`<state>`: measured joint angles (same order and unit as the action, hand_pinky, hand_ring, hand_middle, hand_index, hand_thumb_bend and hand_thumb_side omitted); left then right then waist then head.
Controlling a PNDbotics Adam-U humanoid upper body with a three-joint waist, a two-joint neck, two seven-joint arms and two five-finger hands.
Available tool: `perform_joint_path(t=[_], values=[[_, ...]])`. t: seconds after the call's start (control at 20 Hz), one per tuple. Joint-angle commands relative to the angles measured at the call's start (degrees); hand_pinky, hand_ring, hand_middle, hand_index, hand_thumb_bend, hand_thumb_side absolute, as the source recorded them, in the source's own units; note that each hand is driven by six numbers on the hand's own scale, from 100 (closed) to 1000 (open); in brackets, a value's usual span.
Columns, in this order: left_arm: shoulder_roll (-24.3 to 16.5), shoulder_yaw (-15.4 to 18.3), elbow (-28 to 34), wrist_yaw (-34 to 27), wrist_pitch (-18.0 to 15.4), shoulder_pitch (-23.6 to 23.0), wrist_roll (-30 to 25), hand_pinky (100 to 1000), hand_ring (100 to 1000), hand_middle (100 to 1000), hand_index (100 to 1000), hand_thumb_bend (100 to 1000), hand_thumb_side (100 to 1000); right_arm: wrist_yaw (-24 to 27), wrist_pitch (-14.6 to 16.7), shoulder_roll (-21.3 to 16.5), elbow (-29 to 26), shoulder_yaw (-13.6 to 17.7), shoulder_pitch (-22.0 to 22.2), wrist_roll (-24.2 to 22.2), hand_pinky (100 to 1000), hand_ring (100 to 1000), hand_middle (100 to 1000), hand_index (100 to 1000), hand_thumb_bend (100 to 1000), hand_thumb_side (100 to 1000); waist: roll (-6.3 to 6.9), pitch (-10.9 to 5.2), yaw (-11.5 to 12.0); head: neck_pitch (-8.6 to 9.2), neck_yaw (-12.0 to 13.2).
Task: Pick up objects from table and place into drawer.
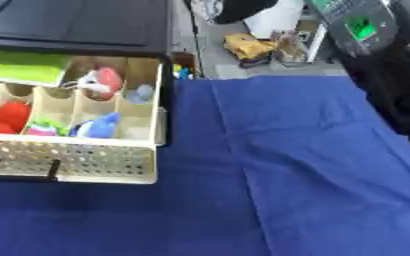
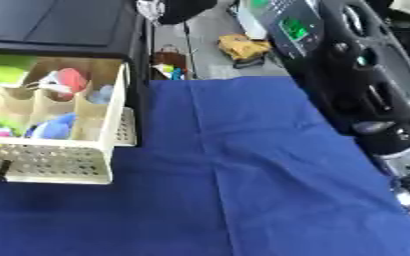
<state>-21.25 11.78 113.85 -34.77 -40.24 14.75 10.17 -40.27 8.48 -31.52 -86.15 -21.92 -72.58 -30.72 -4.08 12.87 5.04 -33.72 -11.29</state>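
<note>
A cream drawer [image 1: 86, 161] with a perforated front stands pulled out of a black cabinet [image 1: 77, 22] at the left. Its compartments hold a green thing [image 1: 25, 67], a red and white soft toy [image 1: 101, 82], a pale blue thing [image 1: 139, 93], a red thing [image 1: 7, 117], a blue soft toy [image 1: 99, 126] and a small pink and green thing [image 1: 44, 129]. The blue cloth [image 1: 305, 165] over the table carries no loose object that I can see. My right arm [image 2: 375, 100], black with a silver joint, runs down the right edge. One hand shows at the top edge.
Beyond the table's far edge the floor holds a yellow thing [image 1: 248, 47], a white bin [image 1: 274, 20] and small clutter. A device with a green screen [image 1: 362, 27] sits at the top right. The cloth has folds running down its middle.
</note>
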Motion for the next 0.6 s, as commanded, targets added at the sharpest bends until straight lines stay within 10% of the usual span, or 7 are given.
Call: perform_joint_path(t=[0.05, 0.6], values=[[-1.31, -0.13, 0.75, -0.23, 0.32, 0.92, -0.25, 512, 686, 721, 823, 100, 1000, 0.56, 0.15, 1.60, -0.08, 0.32, -1.76, -0.86, 634, 669, 348, 547, 100, 403, 0.21, -0.63, 0.27, 0.02, -0.42], [-0.63, -0.33, 0.75, -0.29, 0.58, 1.60, -0.69, 512, 688, 722, 823, 100, 1000, 0.94, 2.09, 7.35, 0.84, -0.81, -1.93, -4.32, 649, 692, 375, 566, 100, 485, 0.32, 0.28, 1.57, 0.27, -1.11]])
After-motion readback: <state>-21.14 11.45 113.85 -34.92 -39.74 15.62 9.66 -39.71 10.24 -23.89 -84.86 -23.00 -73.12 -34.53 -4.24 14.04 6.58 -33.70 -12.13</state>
